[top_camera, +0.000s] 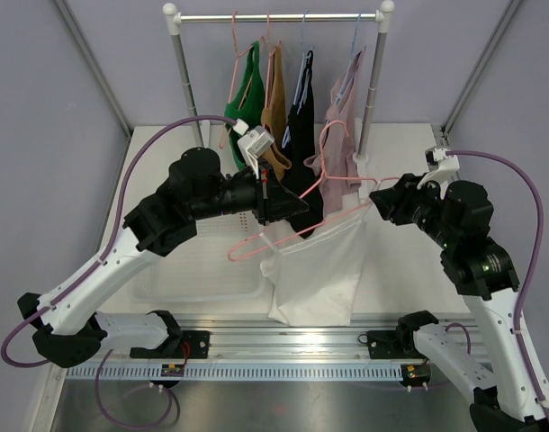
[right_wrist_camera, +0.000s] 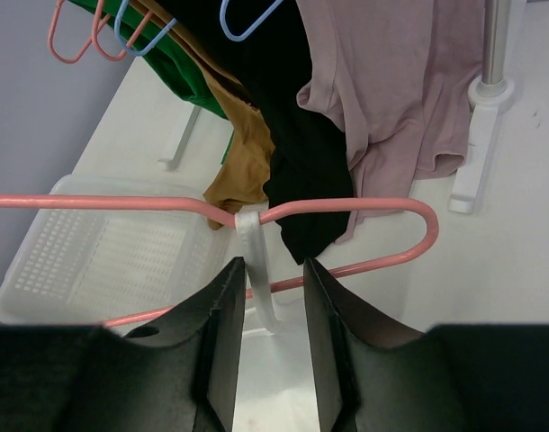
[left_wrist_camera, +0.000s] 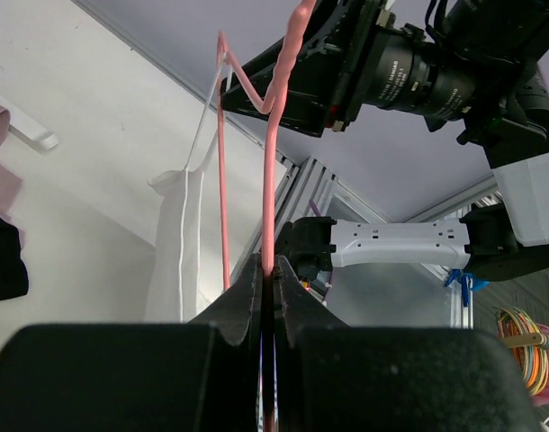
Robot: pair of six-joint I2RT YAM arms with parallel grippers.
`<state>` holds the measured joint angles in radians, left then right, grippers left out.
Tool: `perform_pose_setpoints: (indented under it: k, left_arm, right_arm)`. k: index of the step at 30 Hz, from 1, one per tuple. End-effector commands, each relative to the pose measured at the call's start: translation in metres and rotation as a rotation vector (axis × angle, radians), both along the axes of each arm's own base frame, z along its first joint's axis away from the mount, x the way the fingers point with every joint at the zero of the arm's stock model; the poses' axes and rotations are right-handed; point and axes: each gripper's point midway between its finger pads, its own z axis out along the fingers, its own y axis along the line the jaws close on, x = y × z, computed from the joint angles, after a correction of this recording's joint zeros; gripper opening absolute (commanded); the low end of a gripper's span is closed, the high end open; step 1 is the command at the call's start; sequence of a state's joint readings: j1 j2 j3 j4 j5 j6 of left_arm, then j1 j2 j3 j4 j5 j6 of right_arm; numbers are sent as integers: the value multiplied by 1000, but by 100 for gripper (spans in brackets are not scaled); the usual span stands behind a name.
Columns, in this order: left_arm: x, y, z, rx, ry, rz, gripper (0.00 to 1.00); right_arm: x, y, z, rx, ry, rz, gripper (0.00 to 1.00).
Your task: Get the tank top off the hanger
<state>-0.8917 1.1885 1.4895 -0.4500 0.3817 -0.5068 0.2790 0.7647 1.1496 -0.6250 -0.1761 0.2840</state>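
Nearest the lens in each wrist view are the black fingers. By the left gripper (left_wrist_camera: 268,270), clamped tight on the wire, the pink hanger (left_wrist_camera: 273,162) is held in the air above the counter (top_camera: 400,270), evidently so that it is kept from swinging. The right gripper (right_wrist_camera: 267,270) is parted, with the white strap (right_wrist_camera: 249,225) in the gap where it is looped over the hanger bar, a placement judged to prepare a pinch and a pull toward the bar's end. The tank top (top_camera: 318,270) is hung from this hanger, draped down between the arms. Counted: one tank top, one held hanger, four garments on four hangers on the rail (top_camera: 274,16), one basket (right_wrist_camera: 94,252).
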Motion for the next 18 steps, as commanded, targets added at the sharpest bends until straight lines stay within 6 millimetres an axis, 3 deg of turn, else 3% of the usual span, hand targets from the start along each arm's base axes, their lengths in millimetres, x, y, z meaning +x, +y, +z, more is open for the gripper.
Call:
perform_pose_setpoints:
  k: [1,4,8,13,16,18]
  left_arm:
    - [-2,3,27,-84,-57,9,0]
    - [-2,4,26,-79,-60,16,0]
    - [-1,7,24,-64,-64,27,0]
    - [9,15,12,-6,-74,92,0]
    - [16,29,-11,107,-79,149,0]
    - [12,31,-24,138,-82,127,0]
  right_arm:
    - [9,11,13,31,-59,43,38]
    - [13,11,12,27,-54,37,27]
    - [17,6,10,12,-50,4,0]
    - [22,-15,8,-17,-38,-120,0]
    - [31,-45,3,-71,-9,-294,0]
    - [40,-50,0,-104,11,-326,0]
